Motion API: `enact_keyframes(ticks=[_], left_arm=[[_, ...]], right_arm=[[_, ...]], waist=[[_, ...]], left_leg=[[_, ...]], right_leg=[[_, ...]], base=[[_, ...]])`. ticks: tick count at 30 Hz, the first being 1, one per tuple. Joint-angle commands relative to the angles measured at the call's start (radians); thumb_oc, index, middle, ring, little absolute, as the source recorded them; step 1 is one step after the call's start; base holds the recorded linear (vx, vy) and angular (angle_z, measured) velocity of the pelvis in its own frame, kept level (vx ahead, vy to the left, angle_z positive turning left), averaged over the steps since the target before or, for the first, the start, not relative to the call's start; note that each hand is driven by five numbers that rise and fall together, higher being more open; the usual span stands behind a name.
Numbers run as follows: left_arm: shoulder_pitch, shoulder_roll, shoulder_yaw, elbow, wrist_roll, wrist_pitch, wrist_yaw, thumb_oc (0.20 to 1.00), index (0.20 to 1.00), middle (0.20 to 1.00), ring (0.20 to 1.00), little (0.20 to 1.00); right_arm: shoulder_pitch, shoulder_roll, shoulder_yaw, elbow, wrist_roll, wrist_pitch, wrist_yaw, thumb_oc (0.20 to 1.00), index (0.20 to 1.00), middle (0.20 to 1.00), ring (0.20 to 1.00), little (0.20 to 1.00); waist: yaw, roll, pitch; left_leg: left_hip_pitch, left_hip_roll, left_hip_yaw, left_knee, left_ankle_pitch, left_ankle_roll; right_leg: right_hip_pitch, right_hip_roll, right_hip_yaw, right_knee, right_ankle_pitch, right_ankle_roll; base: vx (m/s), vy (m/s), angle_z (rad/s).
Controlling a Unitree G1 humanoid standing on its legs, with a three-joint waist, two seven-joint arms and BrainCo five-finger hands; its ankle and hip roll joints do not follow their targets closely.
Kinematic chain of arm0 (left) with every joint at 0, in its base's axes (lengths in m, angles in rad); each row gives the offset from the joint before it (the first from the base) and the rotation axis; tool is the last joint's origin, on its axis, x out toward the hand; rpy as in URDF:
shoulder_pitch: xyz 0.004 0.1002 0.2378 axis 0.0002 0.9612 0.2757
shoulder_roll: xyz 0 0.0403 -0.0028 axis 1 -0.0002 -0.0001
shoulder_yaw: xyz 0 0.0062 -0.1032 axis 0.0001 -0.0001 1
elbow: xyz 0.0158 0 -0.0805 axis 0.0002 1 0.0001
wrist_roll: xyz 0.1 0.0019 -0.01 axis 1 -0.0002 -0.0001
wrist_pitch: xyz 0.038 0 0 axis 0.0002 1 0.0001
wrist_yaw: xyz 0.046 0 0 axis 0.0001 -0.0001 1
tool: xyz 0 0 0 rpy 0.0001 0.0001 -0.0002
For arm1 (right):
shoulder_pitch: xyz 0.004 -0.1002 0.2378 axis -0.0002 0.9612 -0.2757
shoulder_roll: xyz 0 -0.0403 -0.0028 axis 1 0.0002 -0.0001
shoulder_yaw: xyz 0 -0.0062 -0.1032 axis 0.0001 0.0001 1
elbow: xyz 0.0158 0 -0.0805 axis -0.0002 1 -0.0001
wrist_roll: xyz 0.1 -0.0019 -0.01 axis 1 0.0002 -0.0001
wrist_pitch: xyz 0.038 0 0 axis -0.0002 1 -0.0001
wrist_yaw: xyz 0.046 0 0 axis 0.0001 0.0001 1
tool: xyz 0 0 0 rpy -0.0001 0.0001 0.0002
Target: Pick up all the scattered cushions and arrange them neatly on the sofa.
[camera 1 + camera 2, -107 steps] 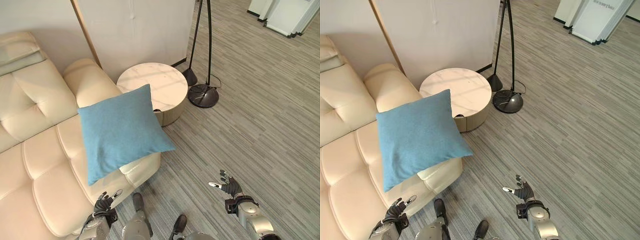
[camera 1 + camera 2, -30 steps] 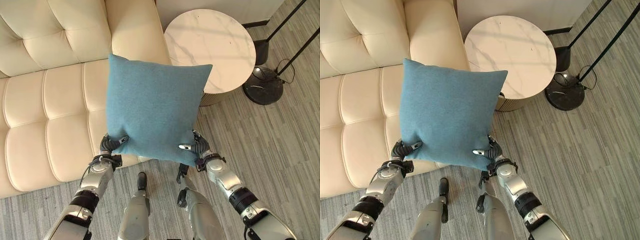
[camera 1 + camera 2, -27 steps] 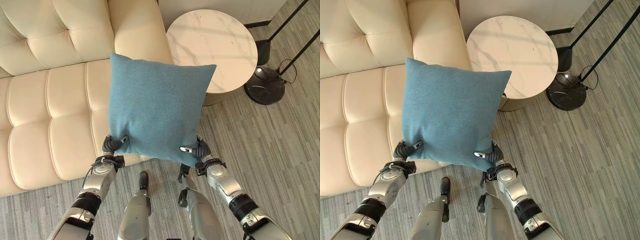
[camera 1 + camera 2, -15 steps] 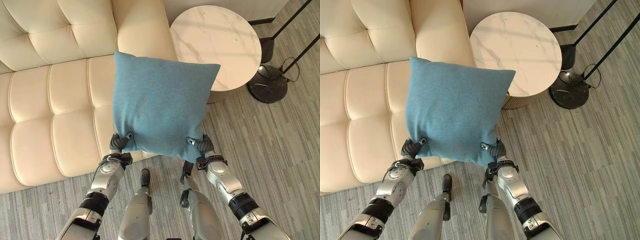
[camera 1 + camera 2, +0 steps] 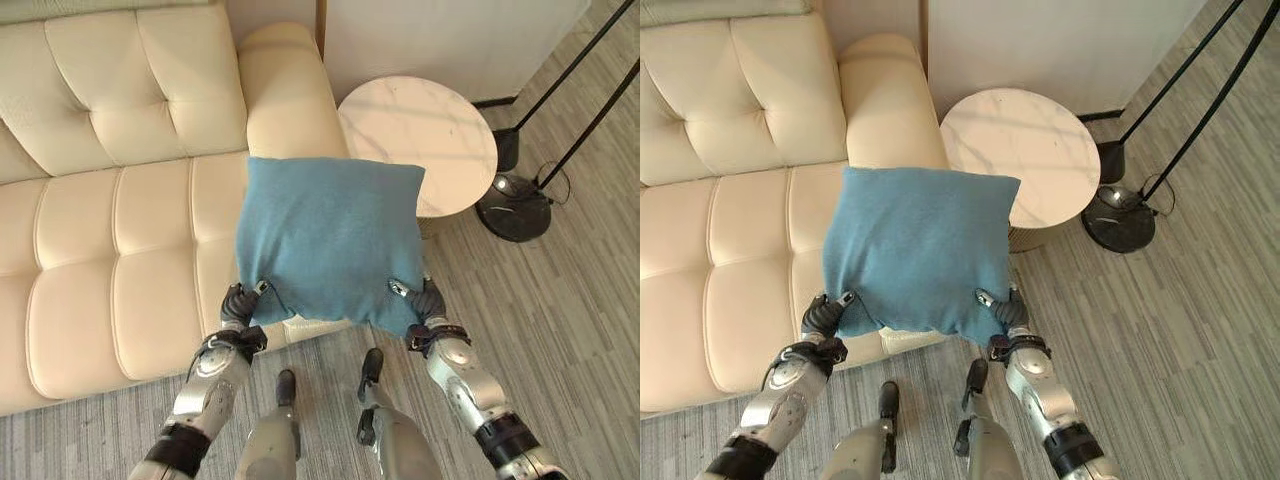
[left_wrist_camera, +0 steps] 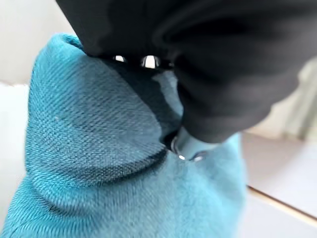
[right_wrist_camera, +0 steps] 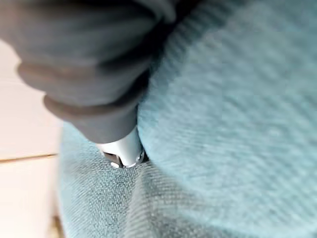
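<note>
Both hands grip the lower corners of a blue cushion (image 5: 328,240), the left hand (image 5: 240,304) pinching the near-left corner and the right hand (image 5: 424,303) the near-right one, thumbs pressed into the cloth on its near face. The wrist views show the fabric bunched and creased round each thumb, a sign of a firm hold. Held out nearly flat between the two arms, the cushion hangs in the air over the near edge of the cream sofa (image 5: 110,230), at its right end, just left of the round marble side table (image 5: 425,140). A black floor lamp base (image 5: 514,206) stands on the striped floor beyond the table, well apart from the work.

To place it well, the robot likely needs to carry the cushion farther in over the seat, keep both corners level so it does not twist, and lean it against the tufted backrest (image 5: 130,90) beside the armrest (image 5: 290,100) before letting go. Releasing one hand early could let it flop forward off the seat edge.
</note>
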Motion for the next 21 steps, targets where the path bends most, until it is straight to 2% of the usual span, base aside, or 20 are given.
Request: enact_keyframes(ticks=[1,5,9,12,17,19,20,21], left_arm=[[-0.052,-0.063,-0.05,-0.174,0.061,-0.071,-0.123,0.2,0.2,0.2,0.2,0.2],[-0.023,-0.049,-0.036,-0.224,0.094,-0.078,-0.122,0.2,0.2,0.2,0.2,0.2],[0.011,-0.013,-0.016,-0.28,0.151,-0.094,-0.125,0.2,0.2,0.2,0.2,0.2],[0.049,0.003,0.016,-0.318,0.163,-0.098,-0.129,0.2,0.2,0.2,0.2,0.2],[0.099,-0.003,0.069,-0.386,0.167,-0.116,-0.121,0.2,0.2,0.2,0.2,0.2],[0.113,-0.001,0.094,-0.417,0.178,-0.126,-0.114,0.2,0.2,0.2,0.2,0.2],[0.139,-0.01,0.11,-0.455,0.187,-0.141,-0.1,0.2,0.2,0.2,0.2,0.2],[0.137,-0.011,0.106,-0.458,0.187,-0.142,-0.096,0.2,0.2,0.2,0.2,0.2]], right_arm=[[-0.01,0.032,0.032,-0.14,-0.028,-0.078,0.111,0.2,0.2,0.2,0.2,0.2],[0.03,0.022,0.013,-0.187,-0.035,-0.085,0.126,0.2,0.2,0.2,0.2,0.2],[0.078,-0.004,-0.021,-0.251,-0.035,-0.102,0.155,0.2,0.2,0.2,0.2,0.2],[0.107,-0.022,-0.045,-0.297,-0.018,-0.112,0.176,0.2,0.2,0.2,0.2,0.2],[0.131,-0.024,-0.067,-0.358,-0.003,-0.129,0.192,0.2,0.2,0.2,0.2,0.2],[0.131,-0.029,-0.066,-0.388,0.009,-0.138,0.198,0.2,0.2,0.2,0.2,0.2],[0.152,-0.044,-0.065,-0.427,0.029,-0.158,0.206,0.2,0.2,0.2,0.2,0.2],[0.151,-0.053,-0.064,-0.433,0.031,-0.165,0.204,0.2,0.2,0.2,0.2,0.2]], waist=[[-0.022,0.068,-0.057],[-0.023,0.074,-0.07],[-0.028,0.101,-0.083],[-0.022,0.112,-0.108],[0.004,0.108,-0.136],[0.015,0.11,-0.152],[0.021,0.11,-0.137],[0.019,0.113,-0.132]], left_leg=[[0.035,0.011,-0.045,-0.13,0.006,0.008],[0.059,0.013,-0.036,-0.136,0.006,0.011],[0.08,0.028,-0.037,-0.138,0.018,0.016],[0.084,0.029,-0.038,-0.137,0.028,0.015],[0.072,0.03,-0.031,-0.131,0.047,0.004],[0.065,0.043,-0.021,-0.129,0.062,-0.011],[0.027,0.08,-0.042,-0.104,0.123,-0.059],[0.008,0.087,-0.055,-0.098,0.139,-0.068]], right_leg=[[0.112,-0.033,0.007,0.039,-0.178,0.136],[0.12,-0.027,0.014,0.062,-0.184,0.141],[0.138,0.006,0.06,0.197,-0.254,0.131],[0.172,0.027,0.08,0.245,-0.283,0.12],[0.255,0.048,0.091,0.196,-0.305,0.108],[0.289,0.059,0.077,0.138,-0.342,0.094],[0.306,0.115,0.086,0.086,-0.383,0.046],[0.306,0.127,0.075,0.077,-0.385,0.038]], base=[[0.04,0.032,-0.18],[0.0,0.017,-0.17],[-0.04,-0.017,-0.1],[-0.02,-0.076,0.1],[-0.08,-0.141,0.01],[-0.16,-0.308,-0.15],[-0.28,-0.495,0.09],[-0.33,-0.518,0.14]])
